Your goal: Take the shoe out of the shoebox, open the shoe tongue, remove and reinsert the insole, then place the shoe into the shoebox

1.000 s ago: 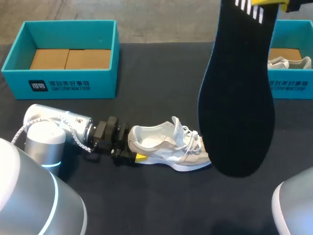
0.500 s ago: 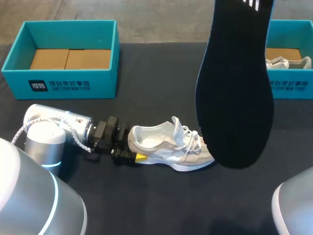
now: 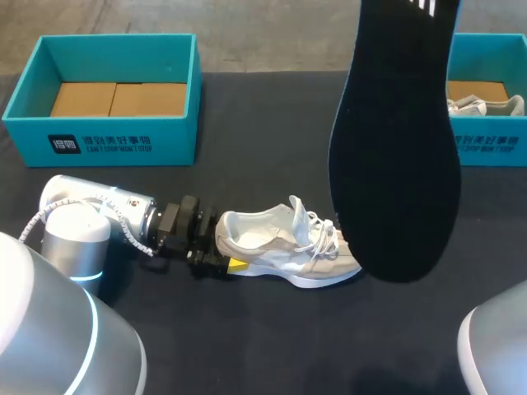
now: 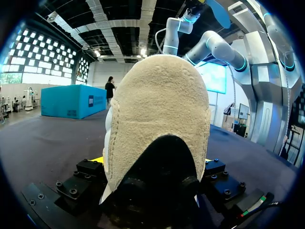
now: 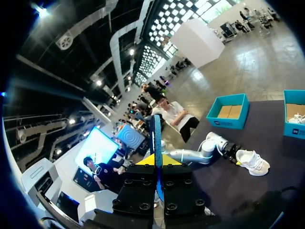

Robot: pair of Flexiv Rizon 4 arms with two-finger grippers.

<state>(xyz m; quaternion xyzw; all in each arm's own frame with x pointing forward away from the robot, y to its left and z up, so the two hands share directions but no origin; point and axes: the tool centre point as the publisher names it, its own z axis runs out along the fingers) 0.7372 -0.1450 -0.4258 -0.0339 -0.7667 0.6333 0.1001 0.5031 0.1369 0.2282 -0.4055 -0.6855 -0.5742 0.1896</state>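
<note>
table (image 3: 272,123): black top
left box (image 3: 115,146): teal, open, at the far left
right box (image 3: 494,146): teal, open, at the far right
shoe (image 3: 276,243): white, upright, mid-table

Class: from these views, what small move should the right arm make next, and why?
Probably lower the insole toward the shoe: the right gripper holds it high above the table, while the left gripper grips the shoe's heel and its opening looks empty.

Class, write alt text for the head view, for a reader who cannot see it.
A large black insole hangs close to the camera, covering the toe of a white shoe on a black table. The left gripper clamps its heel; a teal shoebox stands at each rear corner.
</note>
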